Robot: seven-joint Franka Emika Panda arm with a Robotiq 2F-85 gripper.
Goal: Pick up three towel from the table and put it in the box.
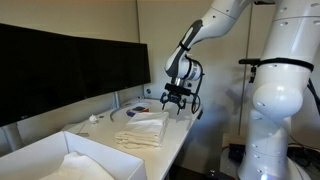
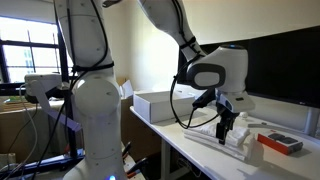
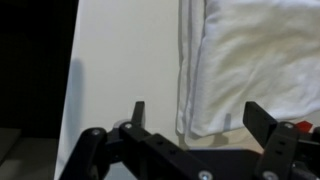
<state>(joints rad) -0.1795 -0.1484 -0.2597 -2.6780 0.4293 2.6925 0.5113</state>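
Observation:
A stack of folded white towels (image 1: pixel 141 131) lies on the long white table (image 1: pixel 175 145), also seen as the towels (image 2: pixel 240 138) in an exterior view. My gripper (image 1: pixel 175 97) hovers open just above the stack's far end, nothing between its fingers. In the wrist view the towels (image 3: pixel 250 60) fill the upper right, and the stack's corner lies between the two black fingertips of the gripper (image 3: pixel 200 118). Bare table (image 3: pixel 120 60) shows to the left. The white open-topped box (image 1: pixel 55 148) stands at the near end with a white cloth (image 1: pixel 85 165) inside. The box (image 2: pixel 158 104) shows beyond the gripper (image 2: pixel 228 126).
Black monitors (image 1: pixel 60 60) line the wall side of the table. A small crumpled white scrap (image 1: pixel 95 118) and some small items (image 1: pixel 135 107) lie near them. A flat red-and-black object (image 2: pixel 281 143) sits by the towels. The robot's white base (image 1: pixel 278 164) stands beside the table.

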